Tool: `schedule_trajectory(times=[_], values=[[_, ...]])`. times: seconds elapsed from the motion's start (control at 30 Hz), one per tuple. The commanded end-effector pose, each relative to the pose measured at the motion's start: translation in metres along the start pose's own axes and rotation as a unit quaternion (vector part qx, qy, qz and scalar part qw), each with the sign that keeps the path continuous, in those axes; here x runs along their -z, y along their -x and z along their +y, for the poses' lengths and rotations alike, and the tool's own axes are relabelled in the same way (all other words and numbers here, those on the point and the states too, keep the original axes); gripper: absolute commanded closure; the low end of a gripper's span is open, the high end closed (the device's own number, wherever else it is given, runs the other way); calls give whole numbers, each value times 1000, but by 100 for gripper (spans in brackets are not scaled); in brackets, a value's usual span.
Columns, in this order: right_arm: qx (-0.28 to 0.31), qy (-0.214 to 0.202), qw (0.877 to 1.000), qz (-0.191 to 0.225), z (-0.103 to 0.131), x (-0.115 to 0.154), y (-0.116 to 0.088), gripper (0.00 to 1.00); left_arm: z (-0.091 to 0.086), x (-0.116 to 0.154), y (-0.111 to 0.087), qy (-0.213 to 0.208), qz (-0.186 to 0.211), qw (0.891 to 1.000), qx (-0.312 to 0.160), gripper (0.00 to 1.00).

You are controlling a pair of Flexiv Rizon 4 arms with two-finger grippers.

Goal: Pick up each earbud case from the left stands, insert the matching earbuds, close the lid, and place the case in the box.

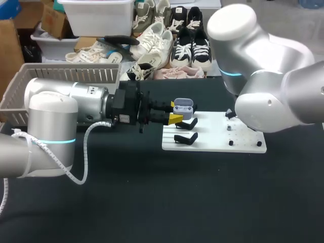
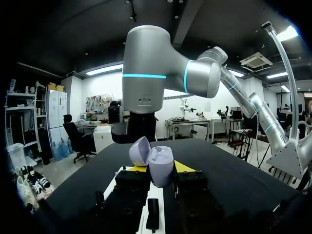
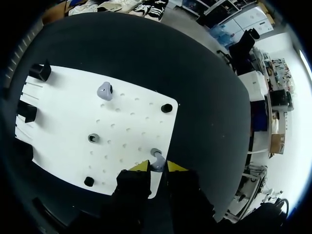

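Observation:
An open lavender earbud case (image 1: 182,107) (image 2: 158,165) is held between the yellow tips of my left gripper (image 1: 176,118) (image 2: 157,168), lid up, above the left end of the white board (image 1: 212,140). In the right wrist view my right gripper (image 3: 158,167) stands over the board's near edge. Its fingers press a lavender earbud (image 3: 157,160) from both sides where it sits on its holder. A second earbud (image 3: 105,90) rests further out on the board (image 3: 126,122). In the head view my right arm (image 1: 273,96) hides its own gripper.
Three black case stands (image 1: 186,124) (image 1: 185,137) sit on the board's left end, seen also as stands (image 3: 40,71) (image 3: 27,112). Small black pegs (image 3: 166,107) and a grey post (image 3: 92,138) dot the board. A slatted basket (image 1: 61,76) stands at the back left.

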State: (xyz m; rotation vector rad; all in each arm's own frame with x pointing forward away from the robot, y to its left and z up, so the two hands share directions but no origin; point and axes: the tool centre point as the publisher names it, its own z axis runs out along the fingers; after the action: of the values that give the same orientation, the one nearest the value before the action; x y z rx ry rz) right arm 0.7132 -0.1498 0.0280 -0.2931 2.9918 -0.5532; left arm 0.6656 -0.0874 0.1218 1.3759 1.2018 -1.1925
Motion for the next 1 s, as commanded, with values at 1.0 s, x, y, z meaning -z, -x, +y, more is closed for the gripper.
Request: schedule_trajectory(times=[1.0], values=[[68, 28, 993, -93, 66, 181, -35, 100, -1, -1, 0, 3, 0, 1000, -1, 100]])
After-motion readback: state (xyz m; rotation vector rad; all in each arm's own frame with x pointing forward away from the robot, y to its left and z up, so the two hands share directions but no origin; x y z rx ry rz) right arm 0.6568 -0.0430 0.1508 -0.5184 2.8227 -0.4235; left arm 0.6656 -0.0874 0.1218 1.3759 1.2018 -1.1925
